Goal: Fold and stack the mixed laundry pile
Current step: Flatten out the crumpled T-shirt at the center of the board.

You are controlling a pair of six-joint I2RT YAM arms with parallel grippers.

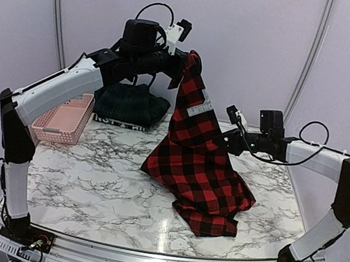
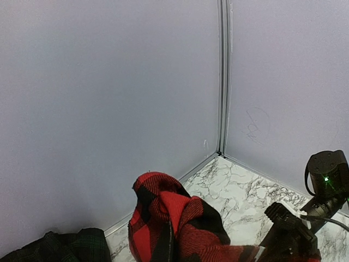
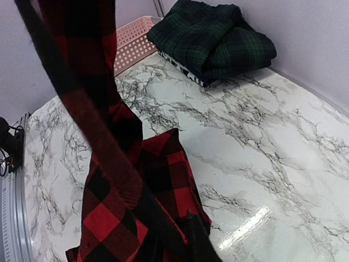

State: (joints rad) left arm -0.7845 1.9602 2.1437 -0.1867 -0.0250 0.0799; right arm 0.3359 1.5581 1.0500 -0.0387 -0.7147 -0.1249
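Soft red-and-black checked shirt [image 1: 193, 166] hangs in folds from the clenched left gripper [image 1: 185, 65] over the marble-veined tabletop [image 1: 90, 178]; right gripper [image 1: 227, 143] half-hidden by cloth, its grip impossible to tell.

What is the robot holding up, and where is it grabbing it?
The left tool holds the red-and-black checked shirt by its top end. Whether the right tool grips it is unclear.
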